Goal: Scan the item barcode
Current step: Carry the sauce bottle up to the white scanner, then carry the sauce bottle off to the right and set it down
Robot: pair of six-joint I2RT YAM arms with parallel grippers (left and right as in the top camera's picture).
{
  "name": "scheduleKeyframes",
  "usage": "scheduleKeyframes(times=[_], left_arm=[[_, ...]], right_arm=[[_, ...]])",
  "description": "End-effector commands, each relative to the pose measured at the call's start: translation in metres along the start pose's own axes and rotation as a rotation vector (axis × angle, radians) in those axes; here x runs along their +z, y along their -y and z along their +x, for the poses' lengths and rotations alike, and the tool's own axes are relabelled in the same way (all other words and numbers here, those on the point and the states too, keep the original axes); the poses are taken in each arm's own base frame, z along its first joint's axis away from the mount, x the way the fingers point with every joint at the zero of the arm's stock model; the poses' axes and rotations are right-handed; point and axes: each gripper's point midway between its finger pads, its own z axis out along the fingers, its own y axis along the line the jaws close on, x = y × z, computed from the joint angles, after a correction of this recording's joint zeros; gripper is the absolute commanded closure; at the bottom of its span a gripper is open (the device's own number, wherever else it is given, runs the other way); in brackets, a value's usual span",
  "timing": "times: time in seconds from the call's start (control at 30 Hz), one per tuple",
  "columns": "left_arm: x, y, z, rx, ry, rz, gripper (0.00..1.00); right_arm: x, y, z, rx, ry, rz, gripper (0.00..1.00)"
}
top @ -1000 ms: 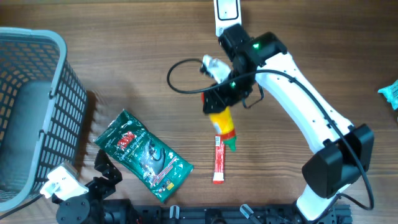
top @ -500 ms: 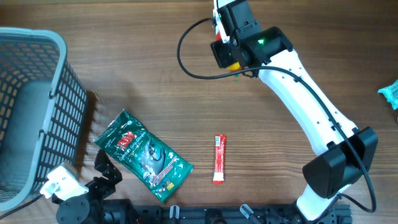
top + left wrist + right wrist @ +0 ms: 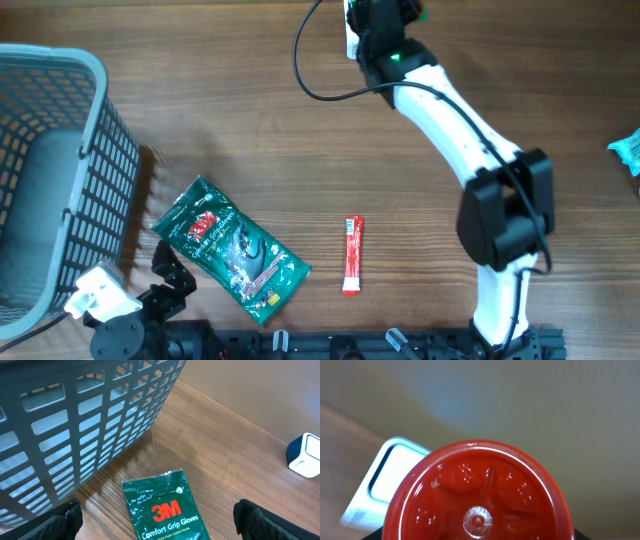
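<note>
Right jaws hold red-capped bottle (image 3: pixel 478 495) beside scanner (image 3: pixel 382 482) at far table (image 3: pixel 200 100) edge.

Right arm (image 3: pixel 450 110) is stretched long from its base at the near edge. The elbow is bent toward the right side and the white forearm runs up to the far edge of the surface. Right gripper (image 3: pixel 372 20) sits there, jaws clamped partway around a red-capped item (image 3: pixel 479 495). Left arm (image 3: pixel 125 320) is tucked low at the near-left corner, left gripper (image 3: pixel 160 527) spread wide and empty.

One each: basket (image 3: pixel 92 112), pouch (image 3: pixel 230 250), sachet (image 3: pixel 353 255), scanner (image 3: pixel 304 456), bottle (image 3: pixel 477 497)
</note>
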Motion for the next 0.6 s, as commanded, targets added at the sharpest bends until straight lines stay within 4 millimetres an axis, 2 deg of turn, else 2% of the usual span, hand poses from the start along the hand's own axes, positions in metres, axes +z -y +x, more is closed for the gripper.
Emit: scheduleKeyframes(times=[0.0, 0.17, 0.3, 0.37, 0.43, 0.53, 0.57], left_arm=[[-0.001, 0.002, 0.000, -0.010, 0.005, 0.015, 0.00], [-0.001, 0.002, 0.000, -0.010, 0.005, 0.015, 0.00], [-0.001, 0.002, 0.000, -0.010, 0.005, 0.015, 0.00], [-0.001, 0.002, -0.001, -0.010, 0.005, 0.015, 0.00], [-0.001, 0.002, 0.000, -0.010, 0.005, 0.015, 0.00], [-0.001, 0.002, 0.000, -0.010, 0.005, 0.015, 0.00], [-0.001, 0.002, 0.000, -0.010, 0.005, 0.015, 0.00]], right_arm=[[0.017, -0.007, -0.004, -0.125, 0.029, 0.057, 0.76], [0.038, -0.039, -0.004, -0.208, 0.085, 0.065, 0.75], [0.038, -0.048, -0.010, -0.147, 0.110, 0.040, 0.72], [0.037, -0.039, -0.011, -0.124, 0.091, 0.065, 0.72], [0.037, -0.020, -0.006, -0.131, 0.028, 0.126, 0.71], [0.040, 0.018, 0.010, -0.164, -0.096, 0.209, 0.69], [0.040, 0.041, 0.022, -0.164, -0.157, 0.258, 0.69]])
